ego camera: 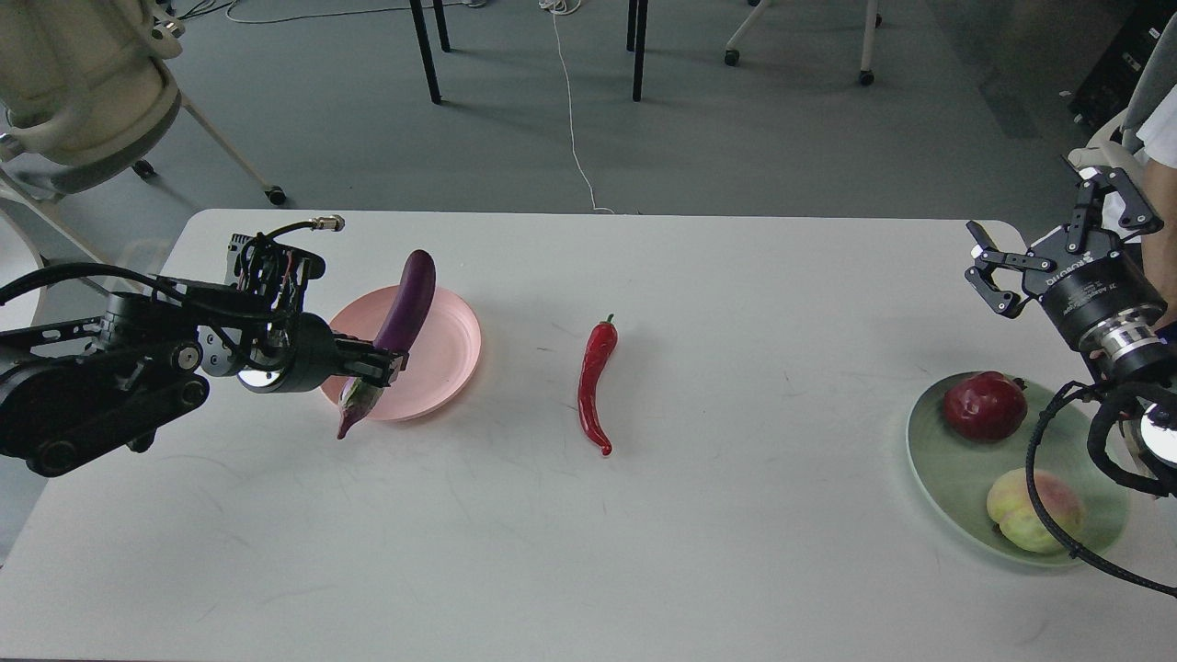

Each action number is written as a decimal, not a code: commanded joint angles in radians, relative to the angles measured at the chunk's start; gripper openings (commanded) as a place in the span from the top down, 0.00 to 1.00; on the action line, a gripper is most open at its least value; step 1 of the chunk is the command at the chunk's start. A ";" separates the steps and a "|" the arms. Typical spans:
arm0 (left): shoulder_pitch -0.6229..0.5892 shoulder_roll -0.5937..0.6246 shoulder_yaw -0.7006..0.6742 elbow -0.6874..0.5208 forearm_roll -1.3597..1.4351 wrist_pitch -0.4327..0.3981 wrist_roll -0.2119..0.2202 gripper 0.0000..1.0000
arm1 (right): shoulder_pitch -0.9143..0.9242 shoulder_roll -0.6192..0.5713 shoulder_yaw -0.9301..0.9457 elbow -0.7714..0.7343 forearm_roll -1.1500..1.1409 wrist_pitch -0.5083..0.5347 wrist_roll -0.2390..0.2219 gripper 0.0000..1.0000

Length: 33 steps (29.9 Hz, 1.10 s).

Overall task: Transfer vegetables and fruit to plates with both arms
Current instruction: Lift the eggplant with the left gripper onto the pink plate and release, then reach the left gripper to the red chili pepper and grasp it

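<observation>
My left tool [391, 366] is letting go of the eggplant [405, 313] near its calyx end, leaving it lying over the near rim of the pink plate [455, 345]. Looks like the placing step to me: next I'd need to finish letting go, then lift the tool away. Right tool [988, 276] is spread wide with nothing in it, above the table [736, 533] behind the green plate [956, 478]. Count: one eggplant, one chili [596, 382] lying mid-table, one pomegranate [984, 406] and one peach [1025, 510] on the green plate, two plates.
</observation>
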 commanded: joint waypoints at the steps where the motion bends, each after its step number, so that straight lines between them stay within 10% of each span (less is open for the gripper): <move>1: 0.004 -0.001 0.000 0.010 -0.001 0.010 -0.001 0.23 | 0.001 -0.006 0.002 0.001 0.001 0.000 0.000 0.02; 15: -0.125 -0.024 -0.012 -0.001 -0.015 -0.001 -0.010 0.19 | -0.002 -0.009 0.006 -0.008 0.001 0.000 0.003 0.02; 33: -0.170 -0.521 0.106 0.202 -0.001 0.007 0.041 0.19 | -0.013 -0.038 0.011 -0.010 0.001 0.000 0.006 0.02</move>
